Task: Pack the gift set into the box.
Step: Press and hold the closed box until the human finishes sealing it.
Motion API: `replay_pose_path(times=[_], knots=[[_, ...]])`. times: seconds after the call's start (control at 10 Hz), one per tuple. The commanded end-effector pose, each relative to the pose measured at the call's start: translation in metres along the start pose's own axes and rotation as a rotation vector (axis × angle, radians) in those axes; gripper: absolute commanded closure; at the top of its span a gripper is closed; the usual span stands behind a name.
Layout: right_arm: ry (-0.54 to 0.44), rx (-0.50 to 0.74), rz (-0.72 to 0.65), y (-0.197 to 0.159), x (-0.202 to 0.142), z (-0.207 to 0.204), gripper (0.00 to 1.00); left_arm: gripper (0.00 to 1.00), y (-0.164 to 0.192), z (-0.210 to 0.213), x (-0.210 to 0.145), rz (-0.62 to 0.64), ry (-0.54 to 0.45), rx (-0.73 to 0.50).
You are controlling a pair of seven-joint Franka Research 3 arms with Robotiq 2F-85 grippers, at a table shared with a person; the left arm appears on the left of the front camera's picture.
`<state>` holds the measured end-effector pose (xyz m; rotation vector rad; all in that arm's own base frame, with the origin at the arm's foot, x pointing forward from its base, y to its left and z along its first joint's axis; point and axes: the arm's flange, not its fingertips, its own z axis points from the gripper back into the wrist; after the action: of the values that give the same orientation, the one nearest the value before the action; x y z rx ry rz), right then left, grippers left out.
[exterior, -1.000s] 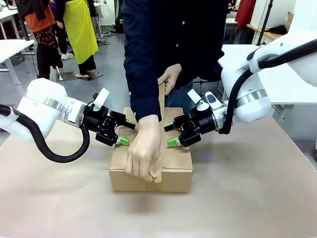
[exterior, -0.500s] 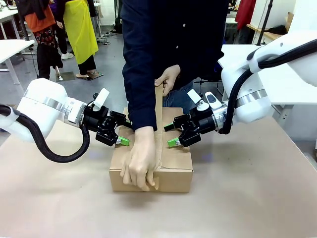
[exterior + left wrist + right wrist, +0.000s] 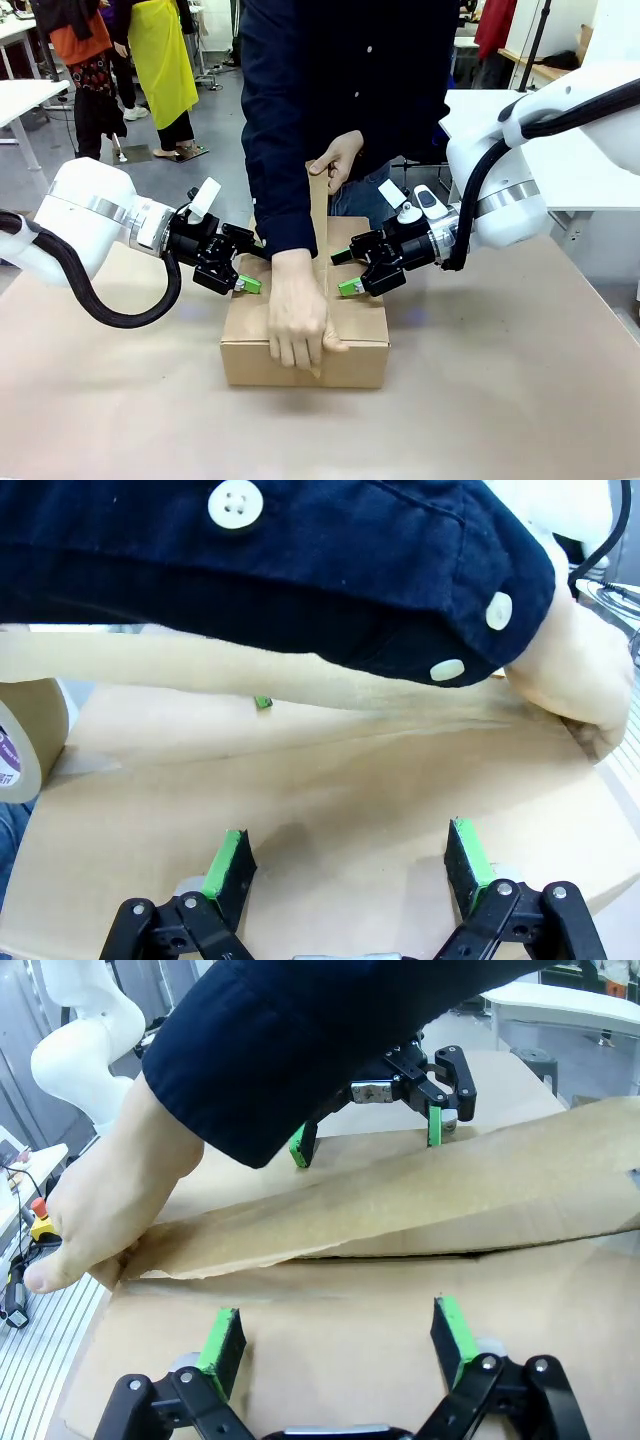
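The brown cardboard box (image 3: 355, 350) sits mid-table with its flaps folded shut; the gift set is hidden inside. My left gripper (image 3: 255, 268) is open, its green pads resting on the box's left top (image 3: 330, 800). My right gripper (image 3: 345, 272) is open too, pads down on the right top (image 3: 330, 1310). A person's hand (image 3: 300, 325) presses a strip of brown tape (image 3: 318, 215) over the centre seam and front edge, while the other hand (image 3: 340, 160) holds the strip up behind the box. The right wrist view shows the left gripper (image 3: 370, 1130) beyond the tape (image 3: 420, 1205).
A roll of brown tape (image 3: 25, 740) shows at the left edge of the left wrist view. The person's dark sleeve (image 3: 280, 150) crosses between my two grippers. The brown table (image 3: 500, 400) lies bare around the box.
The person's hand has slid further down over the box's front edge, flattening the tape. The other hand has moved the strip slightly left. Both grippers stay put.
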<state>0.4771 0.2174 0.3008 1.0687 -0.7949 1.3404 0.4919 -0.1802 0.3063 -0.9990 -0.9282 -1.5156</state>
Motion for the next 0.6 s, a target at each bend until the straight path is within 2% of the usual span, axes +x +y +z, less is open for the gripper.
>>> replay_pose_path(times=[0.0,0.5], knots=[[0.001,-0.003,-0.009,0.0003,-0.0037,-0.0009,0.00,0.00,-0.0007,-0.0010,-0.0015,-0.005,0.002,0.002],[0.001,-0.003,-0.009,0.0003,-0.0037,-0.0009,0.00,0.00,-0.0007,-0.0010,-0.0015,-0.005,0.002,0.002]])
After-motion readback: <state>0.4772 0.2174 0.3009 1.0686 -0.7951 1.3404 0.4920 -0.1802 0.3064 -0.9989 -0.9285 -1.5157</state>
